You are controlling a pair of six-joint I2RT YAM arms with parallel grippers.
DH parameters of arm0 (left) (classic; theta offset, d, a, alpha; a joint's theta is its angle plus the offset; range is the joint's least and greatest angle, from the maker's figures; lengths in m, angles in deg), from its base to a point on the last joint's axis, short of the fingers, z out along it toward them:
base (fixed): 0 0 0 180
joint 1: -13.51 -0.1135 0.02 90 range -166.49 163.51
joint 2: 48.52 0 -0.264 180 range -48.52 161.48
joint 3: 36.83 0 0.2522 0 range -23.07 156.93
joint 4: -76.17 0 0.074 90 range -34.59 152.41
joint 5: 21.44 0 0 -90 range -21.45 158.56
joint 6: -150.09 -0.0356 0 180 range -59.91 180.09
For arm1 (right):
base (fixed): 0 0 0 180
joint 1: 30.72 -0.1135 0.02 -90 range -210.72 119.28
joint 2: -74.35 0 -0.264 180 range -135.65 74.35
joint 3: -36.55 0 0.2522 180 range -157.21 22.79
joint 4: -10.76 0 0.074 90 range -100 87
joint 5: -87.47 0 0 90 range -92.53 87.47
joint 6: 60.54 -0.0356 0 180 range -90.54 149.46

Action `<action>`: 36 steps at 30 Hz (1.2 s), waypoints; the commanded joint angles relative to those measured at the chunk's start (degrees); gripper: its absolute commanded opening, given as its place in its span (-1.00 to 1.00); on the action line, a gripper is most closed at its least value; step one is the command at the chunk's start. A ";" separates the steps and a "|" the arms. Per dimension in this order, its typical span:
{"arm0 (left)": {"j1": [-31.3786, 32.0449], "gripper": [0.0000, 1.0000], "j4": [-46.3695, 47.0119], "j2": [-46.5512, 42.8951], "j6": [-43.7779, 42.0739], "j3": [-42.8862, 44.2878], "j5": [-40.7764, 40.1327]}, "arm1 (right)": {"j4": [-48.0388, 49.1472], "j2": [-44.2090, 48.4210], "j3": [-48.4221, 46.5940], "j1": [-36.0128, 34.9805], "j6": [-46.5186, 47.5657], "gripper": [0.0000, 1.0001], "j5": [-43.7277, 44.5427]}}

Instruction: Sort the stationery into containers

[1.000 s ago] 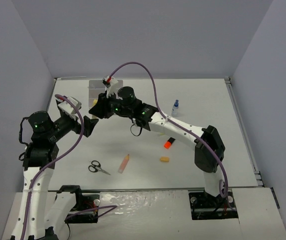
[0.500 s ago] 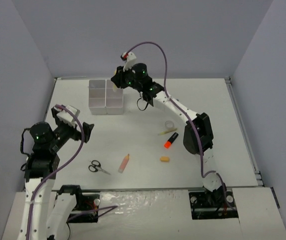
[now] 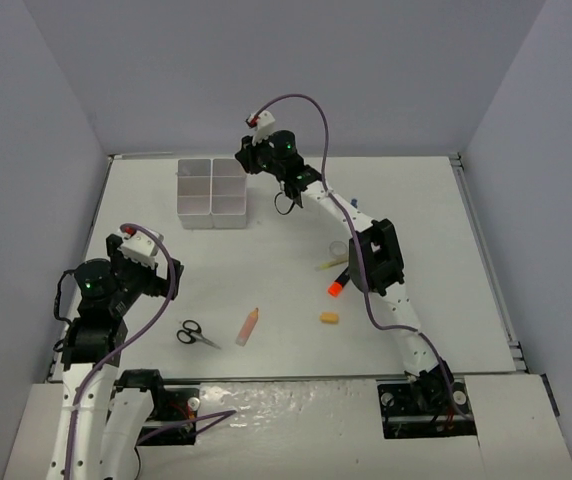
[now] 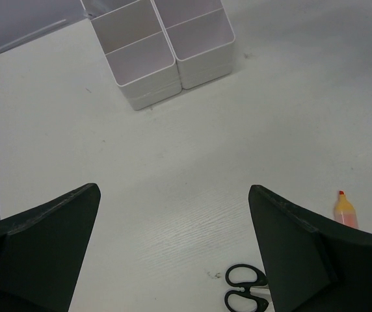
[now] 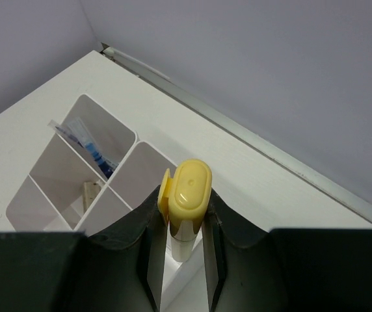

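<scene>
The white containers point(image 3: 211, 195) stand at the back left of the table. My right gripper point(image 5: 185, 200) is shut on a yellow-capped marker point(image 5: 187, 192), held upright by the containers' point(image 5: 49, 172) back right corner; in the top view the gripper point(image 3: 250, 158) hangs by the block's back right corner. One compartment holds a blue pen point(image 5: 96, 153), another a small beige piece point(image 5: 90, 192). My left gripper point(image 4: 174, 190) is open and empty above bare table, the black-handled scissors point(image 4: 246, 289) just in front of its right finger. In the top view it point(image 3: 154, 283) is at the left.
On the table lie the scissors point(image 3: 197, 335), a pink-orange marker point(image 3: 249, 326), a yellow eraser point(image 3: 328, 319), an orange-capped marker point(image 3: 338, 286), a yellow pen point(image 3: 331, 264) and a small clear item point(image 3: 338, 247). The pink-orange marker also shows in the left wrist view point(image 4: 345, 211). Walls enclose the table.
</scene>
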 commanded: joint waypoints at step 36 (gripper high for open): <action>-1.05 0.94 4.70 -1.72 -1.90 -1.35 -1.38 | 14.80 -0.55 0.59 -2.20 2.69 0.09 2.29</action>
